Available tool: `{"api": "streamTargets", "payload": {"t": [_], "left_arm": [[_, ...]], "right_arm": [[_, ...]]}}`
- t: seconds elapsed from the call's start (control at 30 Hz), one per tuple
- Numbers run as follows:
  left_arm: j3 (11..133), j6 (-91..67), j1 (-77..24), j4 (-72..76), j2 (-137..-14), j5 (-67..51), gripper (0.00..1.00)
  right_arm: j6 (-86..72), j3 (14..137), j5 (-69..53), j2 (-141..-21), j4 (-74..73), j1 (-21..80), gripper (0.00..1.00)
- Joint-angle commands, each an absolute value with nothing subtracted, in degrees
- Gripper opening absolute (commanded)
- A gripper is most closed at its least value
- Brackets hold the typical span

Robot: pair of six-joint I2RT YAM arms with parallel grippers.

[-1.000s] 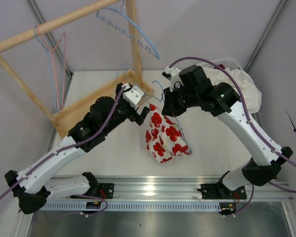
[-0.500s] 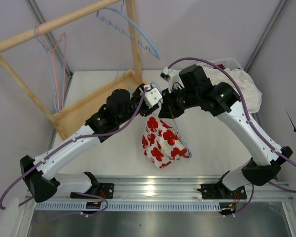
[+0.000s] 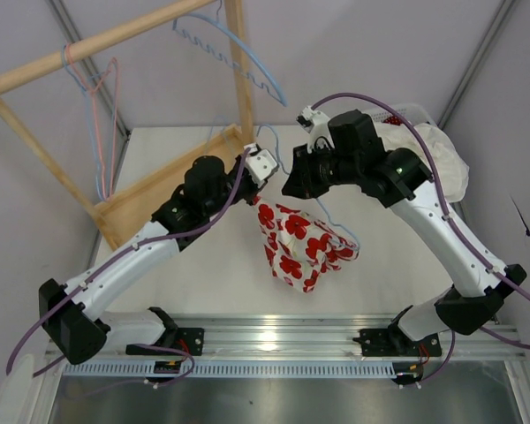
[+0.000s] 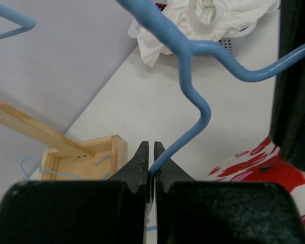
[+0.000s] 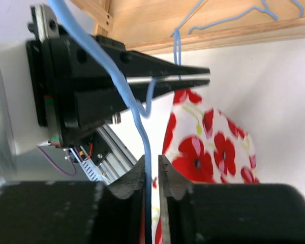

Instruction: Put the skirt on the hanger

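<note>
The skirt (image 3: 300, 240), white with red flowers, hangs above the table from a blue wire hanger (image 3: 340, 228) between the two arms. My left gripper (image 3: 267, 177) is shut on the hanger's wire just below its hook; in the left wrist view the wire (image 4: 193, 99) runs down into the closed jaws (image 4: 151, 152). My right gripper (image 3: 291, 184) faces it from the right. Its jaws (image 5: 151, 162) stand slightly open, the hanger wire (image 5: 137, 109) resting against the left finger, the skirt (image 5: 208, 147) just beyond.
A wooden rack (image 3: 172, 181) stands at the back left, with a blue hanger (image 3: 238, 53) and a pink hanger (image 3: 97, 97) on its rod. A basket of white laundry (image 3: 433, 150) sits at the back right. A metal rail (image 3: 274, 340) lines the near edge.
My left gripper moved right to the hanger and shut on its wire. The right gripper's jaws parted a little. The skirt swung up and to the right.
</note>
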State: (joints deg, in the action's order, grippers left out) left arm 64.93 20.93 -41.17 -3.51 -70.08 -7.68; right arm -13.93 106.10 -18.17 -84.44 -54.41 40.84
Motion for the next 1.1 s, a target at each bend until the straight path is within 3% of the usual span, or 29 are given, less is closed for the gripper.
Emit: {"api": "streamTargets", "payload": {"t": [0.0,0.03,0.07,0.3,0.53,0.87,1.07], "left_arm": [[67.24,15.37,-38.68,8.35,-67.77,-5.63,0.0],[67.5,15.9,-38.5,8.35,-67.76,-5.28,0.0],[67.94,16.43,-38.15,8.0,-67.85,-4.75,0.0],[71.81,23.1,-37.18,3.61,-69.26,-1.85,0.0],[73.65,28.29,-36.83,1.68,-70.93,-0.27,0.0],[77.25,35.41,-36.65,-2.36,-72.68,2.54,0.0],[77.78,39.28,-36.65,-4.04,-72.86,4.13,0.0]], "right_arm": [[-13.89,103.28,-15.91,-81.92,-57.13,40.25,0.2],[-13.71,102.75,-15.56,-81.22,-56.95,40.25,0.28],[-13.45,102.22,-14.51,-80.86,-56.69,40.34,0.3],[-11.78,96.51,-10.03,-76.65,-53.18,40.6,0.33],[-8.44,92.47,-5.98,-72.16,-47.04,42.19,0.48],[-6.24,89.56,-0.53,-71.63,-44.65,43.5,0.47],[-7.03,90.7,3.25,-71.46,-43.51,43.95,0.55]]}}
